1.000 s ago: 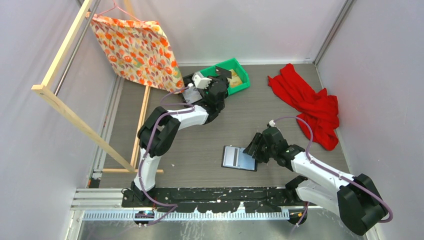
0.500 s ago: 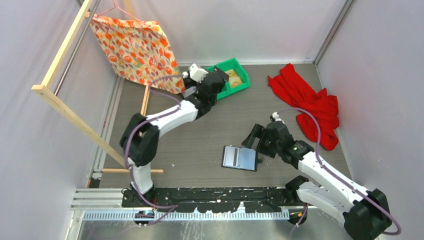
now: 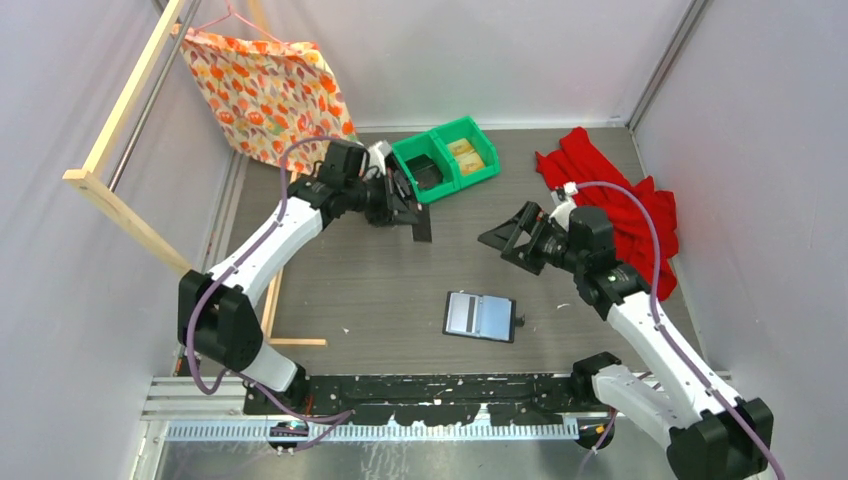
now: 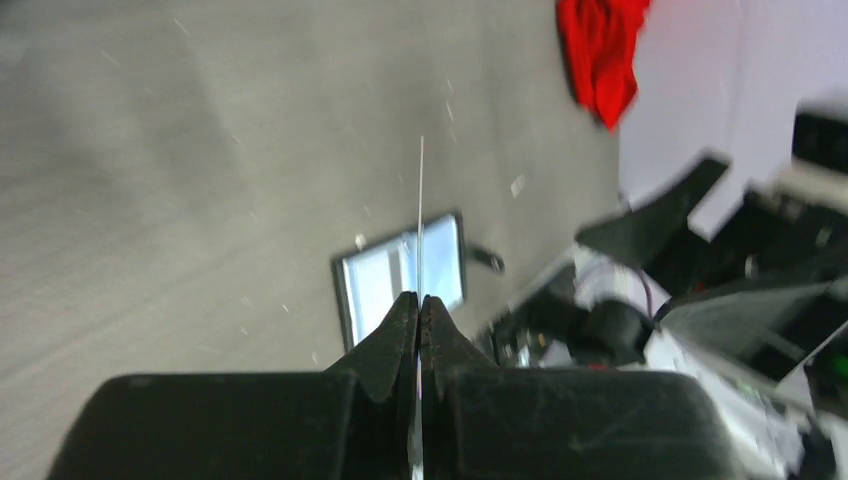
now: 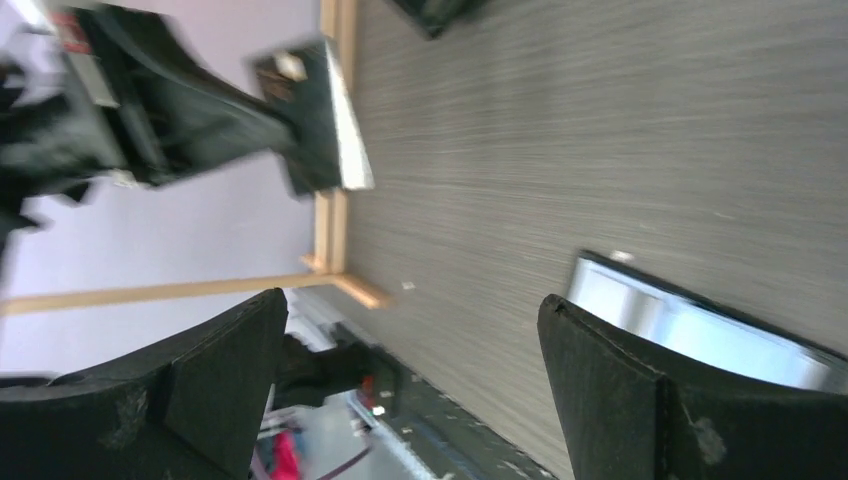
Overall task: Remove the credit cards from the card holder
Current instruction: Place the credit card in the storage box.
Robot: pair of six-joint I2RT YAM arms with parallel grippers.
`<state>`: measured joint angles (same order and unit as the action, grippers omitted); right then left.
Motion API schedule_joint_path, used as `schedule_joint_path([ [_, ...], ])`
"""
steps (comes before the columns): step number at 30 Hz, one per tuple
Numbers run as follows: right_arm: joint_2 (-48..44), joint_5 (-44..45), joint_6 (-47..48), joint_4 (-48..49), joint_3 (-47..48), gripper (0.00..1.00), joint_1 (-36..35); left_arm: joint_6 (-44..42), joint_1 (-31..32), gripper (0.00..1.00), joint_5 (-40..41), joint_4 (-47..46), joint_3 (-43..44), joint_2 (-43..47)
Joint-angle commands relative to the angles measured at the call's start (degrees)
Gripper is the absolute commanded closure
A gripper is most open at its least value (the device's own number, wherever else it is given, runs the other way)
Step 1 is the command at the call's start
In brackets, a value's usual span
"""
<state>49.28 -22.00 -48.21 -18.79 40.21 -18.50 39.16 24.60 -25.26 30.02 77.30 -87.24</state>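
Observation:
The card holder [image 3: 480,317] lies open and flat on the table, its glossy grey sleeves facing up; it also shows in the left wrist view [image 4: 385,280] and the right wrist view [image 5: 700,325]. My left gripper [image 3: 412,212] hovers left of the green bin, shut on a thin credit card [image 4: 421,200] seen edge-on between the jaws [image 4: 420,298]. That card also shows in the right wrist view [image 5: 348,140]. My right gripper [image 3: 507,232] is open and empty, raised above the table behind and right of the card holder, jaws wide apart [image 5: 412,300].
A green bin [image 3: 470,175] with a black box and yellow items stands at the back centre. A red cloth [image 3: 615,205] lies back right. An orange patterned cloth [image 3: 270,95] hangs from a wooden frame [image 3: 130,225] on the left.
My left arm swung toward the front, away from the green bin, holding the card. My right gripper lifted off the card holder's right edge and moved back, open.

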Motion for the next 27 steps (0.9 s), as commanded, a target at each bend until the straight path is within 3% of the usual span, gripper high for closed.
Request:
schedule_joint_path([
  [1, 5.0, -16.7, -13.7, 26.9, -2.4, 0.0, 0.2, -4.7, -0.8, 0.99, -24.6, 1.7, -3.5, 2.7],
  [4, 9.6, -19.1, -18.6, 36.8, -3.2, 0.01, 0.1, -3.0, -1.0, 0.99, -32.1, -3.7, -5.0, 2.9],
  [7, 12.9, -20.6, -18.2, 39.3, -1.8, 0.01, -0.9, -1.7, -1.0, 0.99, -35.9, -6.9, -5.3, 2.5],
  [14, 18.3, -22.2, -19.5, 45.5, -1.8, 0.02, -5.6, 3.4, -1.0, 0.99, -37.9, -14.9, -7.8, 3.0],
  [16, 18.6, -22.2, -20.8, 48.2, -2.5, 0.1, -6.1, 4.6, -1.0, 0.99, -38.4, -16.8, -8.8, 3.5],
  [19, 19.1, -22.4, -23.1, 51.9, -3.9, 0.33, -6.2, 5.3, -1.0, 1.0, -38.8, -18.2, -9.8, 3.9],
  [21, 19.7, -22.5, -24.8, 54.5, -5.0, 0.43, -6.3, 5.6, -1.0, 1.0, -38.6, -19.3, -10.3, 4.3],
  [27, 21.6, -22.1, -29.3, 61.8, -7.5, 0.52, -6.3, 8.1, -1.0, 1.0, -39.7, -23.3, -11.9, 4.4],
])
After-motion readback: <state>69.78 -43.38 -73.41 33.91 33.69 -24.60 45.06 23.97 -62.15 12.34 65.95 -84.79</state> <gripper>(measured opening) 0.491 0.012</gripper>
